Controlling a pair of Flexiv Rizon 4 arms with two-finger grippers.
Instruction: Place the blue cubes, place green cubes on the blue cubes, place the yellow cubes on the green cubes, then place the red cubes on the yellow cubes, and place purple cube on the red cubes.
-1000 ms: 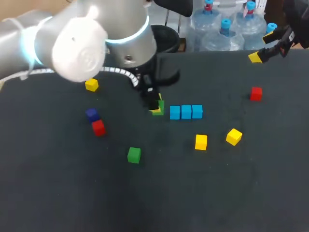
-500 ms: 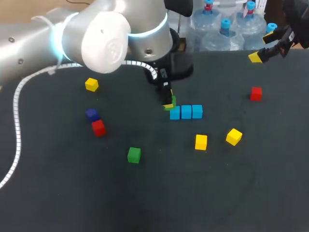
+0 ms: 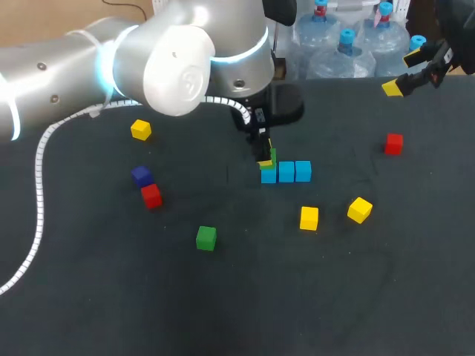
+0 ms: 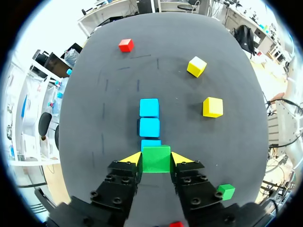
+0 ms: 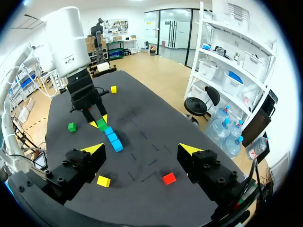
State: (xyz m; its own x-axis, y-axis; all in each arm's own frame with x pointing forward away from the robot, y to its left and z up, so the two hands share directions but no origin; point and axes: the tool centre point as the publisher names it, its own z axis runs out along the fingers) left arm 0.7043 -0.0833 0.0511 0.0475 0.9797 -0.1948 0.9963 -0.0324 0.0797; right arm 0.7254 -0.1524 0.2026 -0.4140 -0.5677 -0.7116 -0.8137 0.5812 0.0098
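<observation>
Three blue cubes (image 3: 286,172) lie in a row mid-table. My left gripper (image 3: 266,159) is shut on a green cube (image 4: 156,159) directly over the row's left-end blue cube (image 4: 151,143); whether the two touch I cannot tell. A second green cube (image 3: 206,238) lies nearer the front. Yellow cubes sit at the left (image 3: 141,130) and at the right (image 3: 309,218) (image 3: 359,210). Red cubes (image 3: 151,196) (image 3: 393,144) lie on either side, and a purple cube (image 3: 142,176) is beside the left red one. My right gripper (image 5: 142,150) is open and empty, high at the far right.
The left arm's large grey body (image 3: 185,59) hangs over the table's back left and hides part of it. Bare dark tabletop (image 3: 297,297) runs along the front.
My left arm carried the green cube to the right, from beside the blue row's left end to over its left-end cube. The right arm has not moved.
</observation>
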